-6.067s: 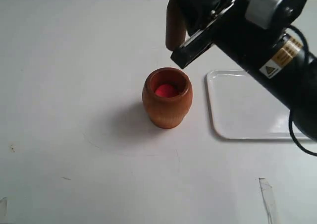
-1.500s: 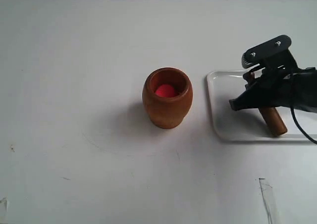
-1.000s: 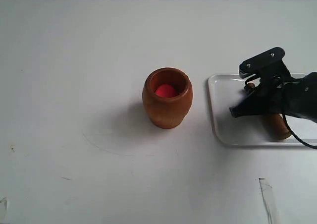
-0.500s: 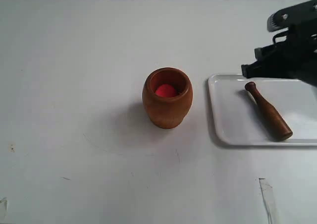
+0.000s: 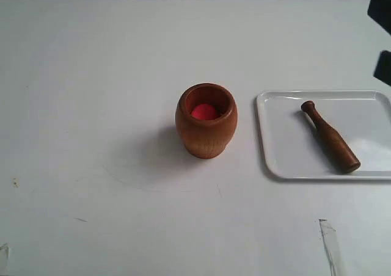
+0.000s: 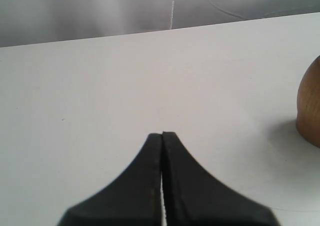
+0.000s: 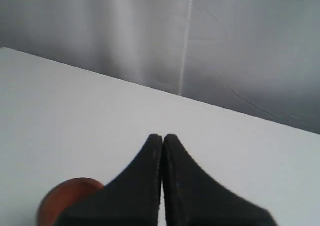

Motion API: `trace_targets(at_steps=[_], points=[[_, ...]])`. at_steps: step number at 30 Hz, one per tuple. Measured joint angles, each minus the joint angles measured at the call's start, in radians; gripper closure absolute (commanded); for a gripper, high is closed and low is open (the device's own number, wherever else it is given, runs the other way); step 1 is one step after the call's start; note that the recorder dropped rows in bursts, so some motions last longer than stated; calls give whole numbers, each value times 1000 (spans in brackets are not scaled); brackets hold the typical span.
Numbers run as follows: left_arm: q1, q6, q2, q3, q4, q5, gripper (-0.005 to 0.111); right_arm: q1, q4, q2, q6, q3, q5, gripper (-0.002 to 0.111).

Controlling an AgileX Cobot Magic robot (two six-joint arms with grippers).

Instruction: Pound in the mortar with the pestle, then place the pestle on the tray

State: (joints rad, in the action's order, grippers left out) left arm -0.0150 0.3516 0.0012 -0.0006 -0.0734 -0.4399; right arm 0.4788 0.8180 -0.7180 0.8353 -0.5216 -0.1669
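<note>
The reddish-brown mortar (image 5: 206,121) stands upright mid-table with a red ball (image 5: 205,112) inside. To its right the dark-brown pestle (image 5: 330,137) lies flat on the white tray (image 5: 287,148), knob end toward the back, free of any gripper. My right gripper (image 7: 163,136) is shut and empty, raised well off the tray; only a dark sliver of its arm (image 5: 383,38) shows at the exterior view's right edge. The mortar's rim (image 7: 67,201) peeks beside its fingers. My left gripper (image 6: 162,134) is shut and empty above bare table, with the mortar's side (image 6: 310,106) off to one edge.
The white tabletop (image 5: 91,74) spreads around the mortar. A strip of clear tape (image 5: 330,242) lies near the front right. A grey curtain wall (image 7: 150,31) runs behind the table's far edge.
My right gripper let go of the pestle on the tray, then rose and withdrew toward the back right until almost out of the exterior view. The mortar stays still.
</note>
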Motion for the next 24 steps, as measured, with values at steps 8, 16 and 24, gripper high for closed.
trace_targets(at_steps=[8,16,24], points=[[0,0,0,0,0,0,107,0,54,323,0,0,-243,108],[0,0,0,0,0,0,107,0,156,535,0,100,-298,108],[0,0,0,0,0,0,107,0,175,553,0,159,-434,108]])
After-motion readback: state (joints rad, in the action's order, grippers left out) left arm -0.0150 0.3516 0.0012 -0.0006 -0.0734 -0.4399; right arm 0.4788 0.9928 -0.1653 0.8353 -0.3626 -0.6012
